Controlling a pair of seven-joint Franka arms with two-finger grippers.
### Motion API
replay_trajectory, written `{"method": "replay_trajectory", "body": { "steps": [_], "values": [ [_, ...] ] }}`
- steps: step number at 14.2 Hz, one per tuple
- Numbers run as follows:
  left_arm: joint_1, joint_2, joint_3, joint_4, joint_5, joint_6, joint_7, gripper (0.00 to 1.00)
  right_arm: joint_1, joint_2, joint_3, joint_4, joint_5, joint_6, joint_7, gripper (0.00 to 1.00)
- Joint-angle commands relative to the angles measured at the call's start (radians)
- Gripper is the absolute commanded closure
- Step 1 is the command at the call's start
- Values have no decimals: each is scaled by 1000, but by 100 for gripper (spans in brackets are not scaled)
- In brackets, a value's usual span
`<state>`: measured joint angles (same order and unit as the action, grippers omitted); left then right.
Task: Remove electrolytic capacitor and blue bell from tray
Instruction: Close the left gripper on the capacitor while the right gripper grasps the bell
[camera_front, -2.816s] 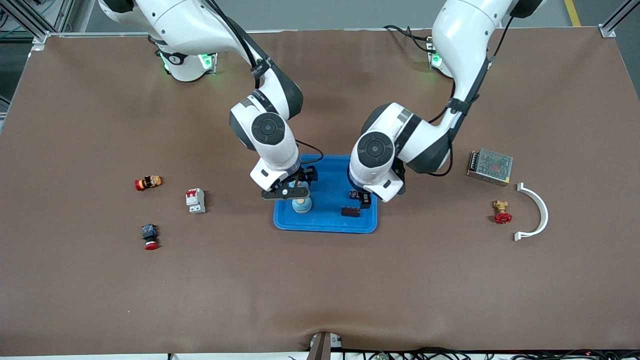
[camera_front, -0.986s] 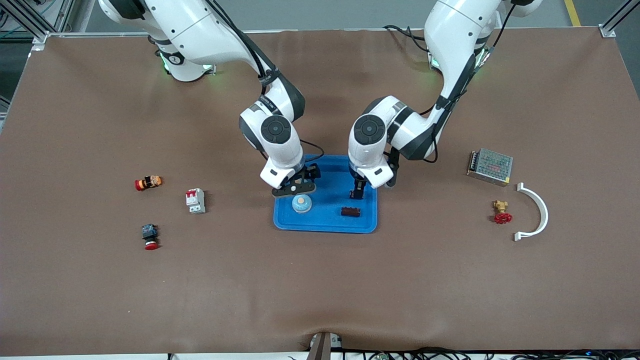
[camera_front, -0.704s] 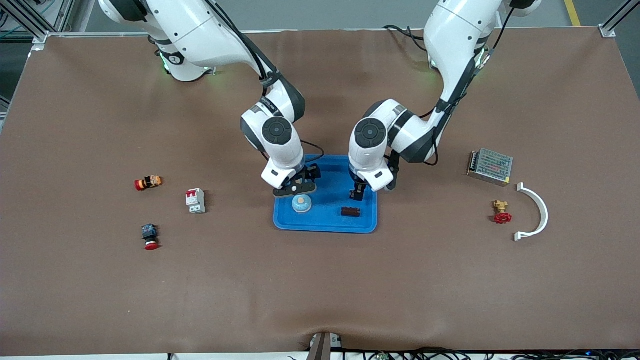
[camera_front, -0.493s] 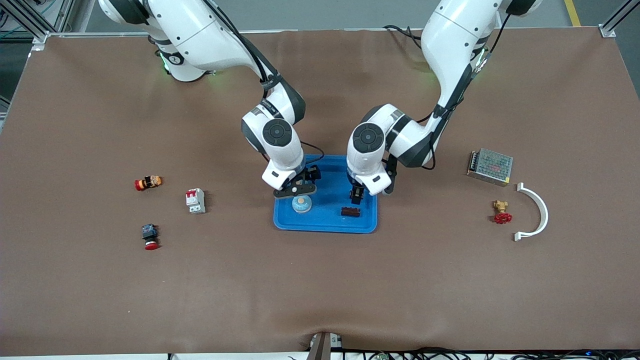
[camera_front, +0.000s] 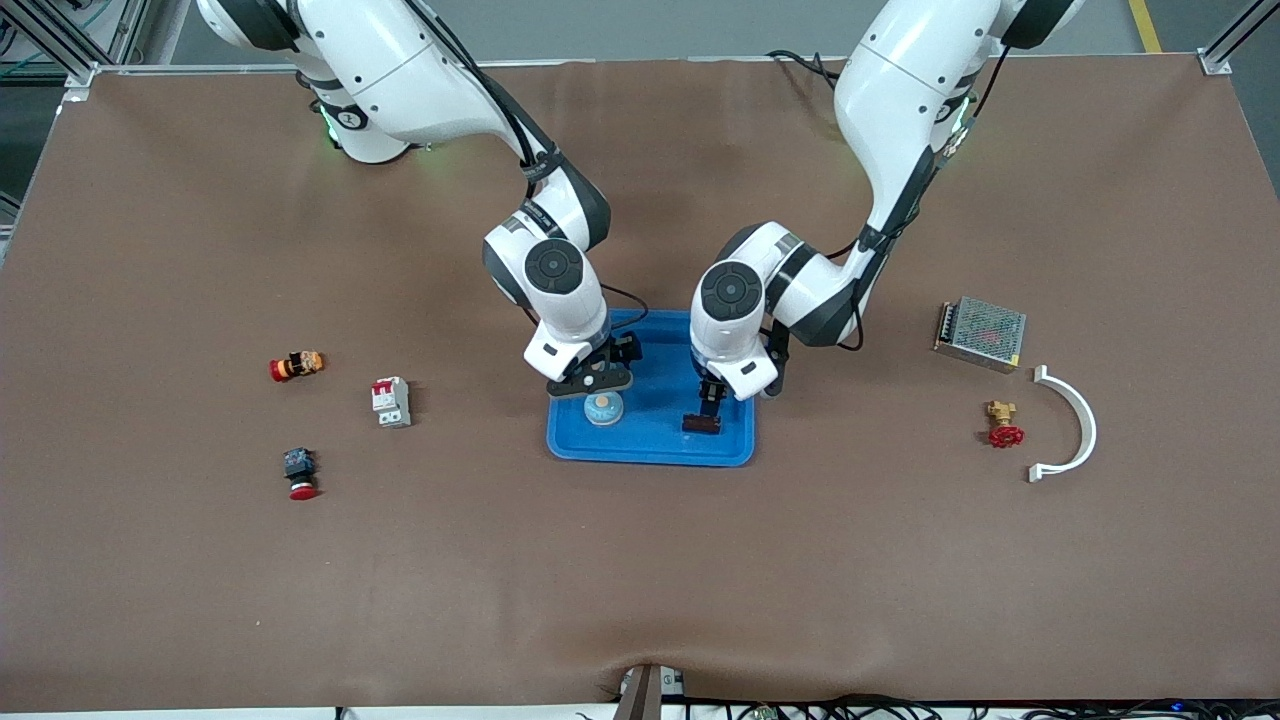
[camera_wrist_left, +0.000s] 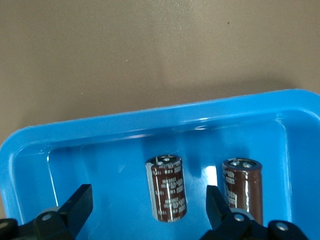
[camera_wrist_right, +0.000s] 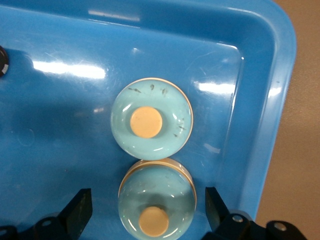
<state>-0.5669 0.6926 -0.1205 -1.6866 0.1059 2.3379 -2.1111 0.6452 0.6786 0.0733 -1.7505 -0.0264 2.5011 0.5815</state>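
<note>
With both claws spread wide and empty over the tray at frame centre, left claw above the capacitor, right claw above the bell: approach step, next lower and close.

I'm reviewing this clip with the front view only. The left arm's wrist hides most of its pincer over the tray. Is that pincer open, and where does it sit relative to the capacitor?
Observer: In the left wrist view the left pincer is open. The electrolytic capacitor lies on its side in line with the gap.
Operator: Any markings on it?
Observer: There is white print on its brown sleeve.
Operator: And the right arm?
Observer: The right pincer is open too and grips nothing.
Operator: And the bell?
Observer: The blue bell has dark scuffs on its dome and sits near a corner of the tray.
</note>
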Motion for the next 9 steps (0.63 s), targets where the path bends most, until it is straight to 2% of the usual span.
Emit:
{"method": "replay_trajectory", "body": {
  "steps": [1,3,7,9],
  "values": [
    [-2,13,7,22,26,3,5,0,4,9,-4,2,-24,18,3,0],
    [-2,13,9,22,34,3,5,0,4,12,-4,2,-24,18,3,0],
    [-4,25,10,25,46,6,2,0,4,10,-4,2,-24,18,3,23],
    [-5,33,10,38,46,8,-1,0,4,10,-4,2,-23,18,4,38]
  ]
}}
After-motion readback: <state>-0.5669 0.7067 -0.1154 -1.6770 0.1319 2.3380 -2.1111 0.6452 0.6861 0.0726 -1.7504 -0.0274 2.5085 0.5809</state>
